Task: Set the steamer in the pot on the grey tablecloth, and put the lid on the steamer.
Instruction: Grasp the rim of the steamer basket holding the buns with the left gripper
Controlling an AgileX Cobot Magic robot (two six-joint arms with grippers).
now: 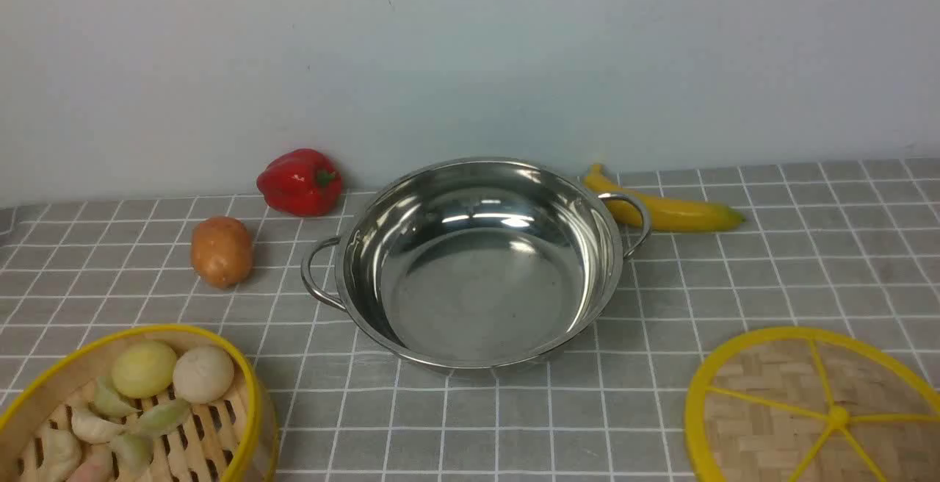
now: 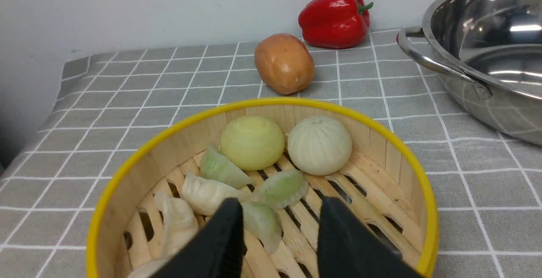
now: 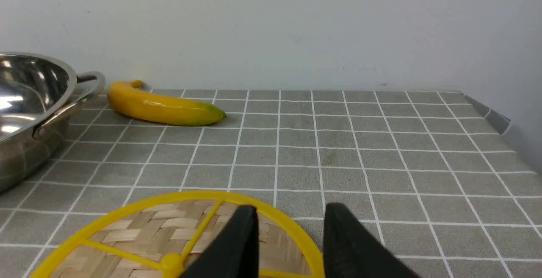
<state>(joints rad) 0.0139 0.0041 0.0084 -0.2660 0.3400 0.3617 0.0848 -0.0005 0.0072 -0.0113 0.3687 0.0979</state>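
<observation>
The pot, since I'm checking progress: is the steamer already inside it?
No, the pot is empty, and the steamer stands apart from it on the grey tablecloth at the robot's left.

Left hand [image 2: 281, 205], right hand [image 3: 292, 208]: apparently open.

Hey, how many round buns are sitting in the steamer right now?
2. The yellowish bun and the white bun sit side by side by the steamer wall nearest the potato. The left end effector covers part of the floor, so another could be hidden.
</observation>
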